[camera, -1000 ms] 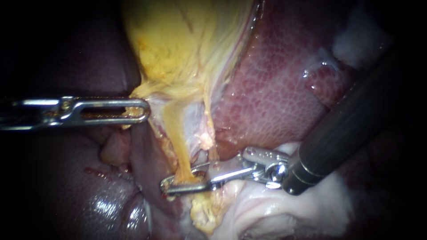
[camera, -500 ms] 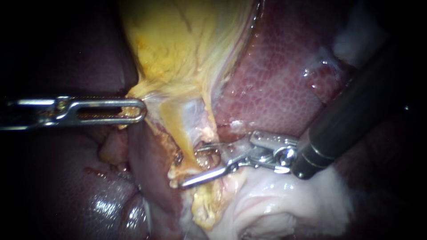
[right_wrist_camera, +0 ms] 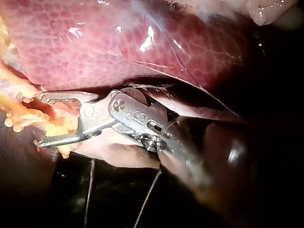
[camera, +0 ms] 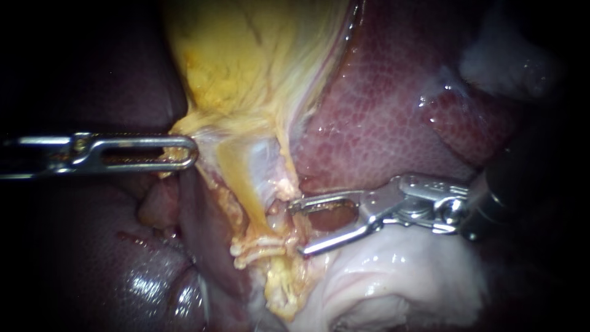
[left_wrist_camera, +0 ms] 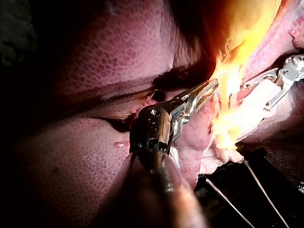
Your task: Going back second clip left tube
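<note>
Lower centre of the endoscope view, nearest the lens: a fold of pale tissue (camera: 393, 270) lies beneath the right instrument (camera: 297, 228). Its jaws stand wide open and hold nothing. Just left of their tips, paired pale bands that appear to be clips (camera: 258, 246) sit across the foot of the left tube (camera: 243, 187).

The tube is a yellow strand running steeply from upper left down to lower centre. The open jaws lie almost level across that line, tips pointing left at the tube, while the dark shaft leaves by the right edge. The clipped tube is therefore straight ahead of the jaws and outside their gap. Going back looks like a plain pull to the right along the shaft. The upper jaw's tip is very near frayed tissue beside the tube, and contact there cannot be made out.

At middle left, the left instrument (camera: 187, 154) comes in level from the left edge. Its jaws are closed on the lower edge of the gallbladder (camera: 246, 61), holding it near the tube's upper end, farther from the clips than the right instrument.

Behind, the yellow gallbladder fills upper centre, and the mottled red liver (camera: 381, 123) spreads to upper right.
</note>
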